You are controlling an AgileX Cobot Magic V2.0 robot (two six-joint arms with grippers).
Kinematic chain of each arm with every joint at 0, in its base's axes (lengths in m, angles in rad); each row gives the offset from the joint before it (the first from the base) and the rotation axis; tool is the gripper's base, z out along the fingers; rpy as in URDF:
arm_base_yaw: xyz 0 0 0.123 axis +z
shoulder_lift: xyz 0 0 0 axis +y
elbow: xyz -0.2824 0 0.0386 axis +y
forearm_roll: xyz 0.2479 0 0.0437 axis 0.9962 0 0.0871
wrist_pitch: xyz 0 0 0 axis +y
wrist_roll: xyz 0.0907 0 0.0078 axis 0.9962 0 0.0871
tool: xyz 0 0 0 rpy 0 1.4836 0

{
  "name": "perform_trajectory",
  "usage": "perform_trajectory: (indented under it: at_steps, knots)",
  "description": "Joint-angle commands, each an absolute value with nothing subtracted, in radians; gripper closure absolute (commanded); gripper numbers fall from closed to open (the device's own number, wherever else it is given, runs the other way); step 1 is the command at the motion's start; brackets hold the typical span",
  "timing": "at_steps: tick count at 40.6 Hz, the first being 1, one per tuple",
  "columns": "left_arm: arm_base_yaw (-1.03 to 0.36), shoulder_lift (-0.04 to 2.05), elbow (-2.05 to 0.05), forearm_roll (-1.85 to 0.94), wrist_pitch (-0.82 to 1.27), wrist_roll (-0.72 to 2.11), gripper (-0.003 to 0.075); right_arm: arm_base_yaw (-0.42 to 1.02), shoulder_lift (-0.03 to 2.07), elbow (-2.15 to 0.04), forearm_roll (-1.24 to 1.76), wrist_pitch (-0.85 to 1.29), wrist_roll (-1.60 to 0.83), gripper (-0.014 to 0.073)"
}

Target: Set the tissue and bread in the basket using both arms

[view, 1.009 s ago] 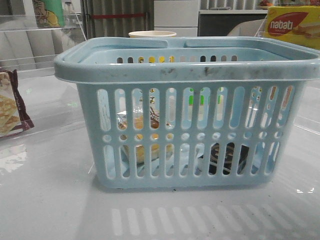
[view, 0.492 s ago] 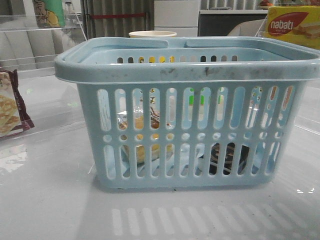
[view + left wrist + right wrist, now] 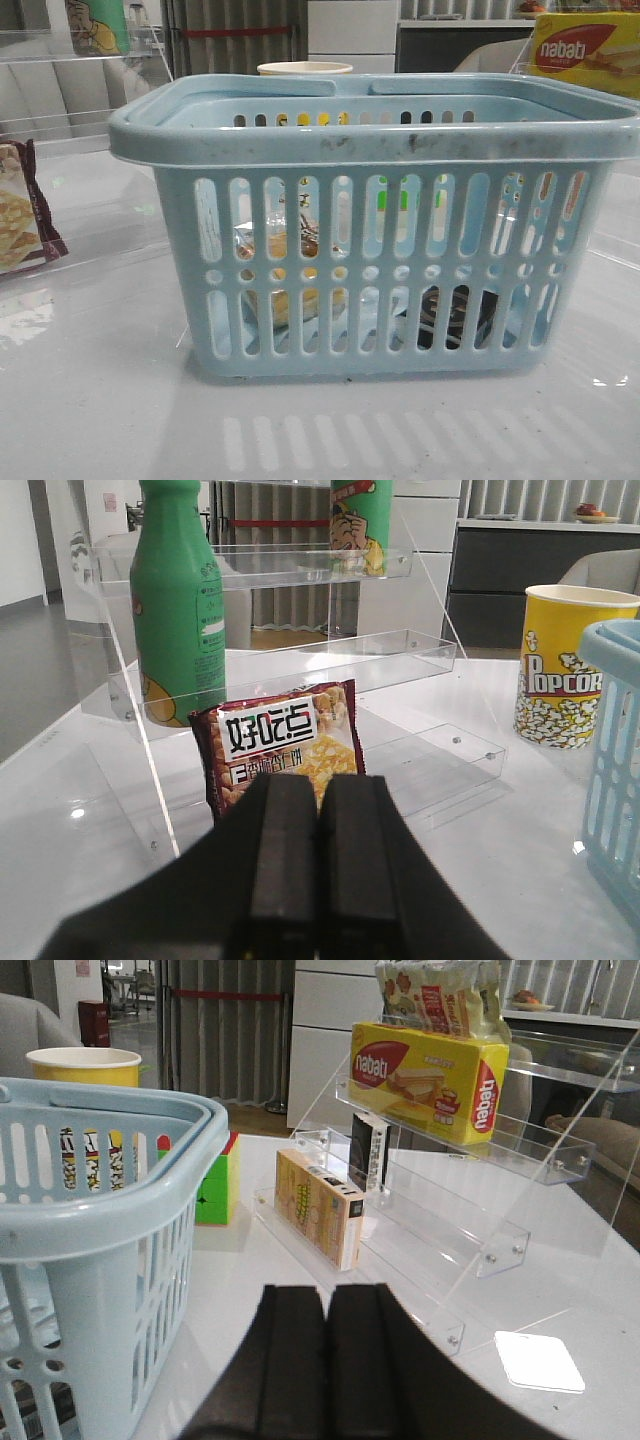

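The light-blue basket [image 3: 375, 140] stands in the middle of the table in the front view. Through its slots I see the bagged golden-brown bread [image 3: 290, 265] on the left inside and the small dark tissue pack [image 3: 455, 315] low on the right inside. The basket's edge shows in the left wrist view [image 3: 615, 770] and in the right wrist view [image 3: 95, 1210]. My left gripper [image 3: 318, 790] is shut and empty, apart from the basket, facing a cracker packet. My right gripper [image 3: 326, 1300] is shut and empty beside the basket. Neither gripper shows in the front view.
A maroon-edged cracker packet [image 3: 280, 745] leans on a clear acrylic shelf with a green bottle [image 3: 178, 610]. A popcorn cup [image 3: 565, 665] stands behind the basket. On the right, an acrylic rack [image 3: 470, 1210] holds a yellow nabati box [image 3: 430, 1075] and small boxes [image 3: 318, 1208]; a colour cube [image 3: 215, 1185] sits nearby.
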State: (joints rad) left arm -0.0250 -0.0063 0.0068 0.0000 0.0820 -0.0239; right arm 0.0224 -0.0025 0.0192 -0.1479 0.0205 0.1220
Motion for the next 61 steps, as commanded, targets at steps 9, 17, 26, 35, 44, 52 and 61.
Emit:
perform_trajectory:
  at_steps: [9,17,26,35,44,52,61]
  knots:
    - [-0.032,-0.024,0.007,0.0,-0.018,-0.031,0.0629,0.0,-0.028,0.03,-0.164,-0.092,0.113,0.0537]
    - [-0.032,-0.024,0.007,0.0,-0.018,-0.031,0.0629,0.0,-0.028,0.03,-0.164,-0.095,0.113,0.0537]
    - [-0.032,-0.024,0.007,0.0,-0.018,-0.031,0.0629,0.0,-0.028,0.03,0.039,-0.112,-0.044,0.0537]
    - [-0.032,-0.024,0.007,0.0,-0.018,-0.031,0.0629,0.0,-0.028,0.03,0.06,-0.119,-0.085,0.0537]
    - [-0.032,-0.024,0.007,0.0,-0.018,-0.031,0.0629,0.0,-0.028,0.03,0.01,-0.118,-0.008,0.0537]
    - [-0.032,-0.024,0.007,0.0,-0.018,-0.031,0.0629,0.0,-0.028,0.03,0.009,-0.117,-0.008,0.0537]
    - [-0.032,-0.024,0.007,0.0,-0.018,-0.031,0.0629,0.0,-0.028,0.03,0.009,-0.115,-0.008,0.0537]
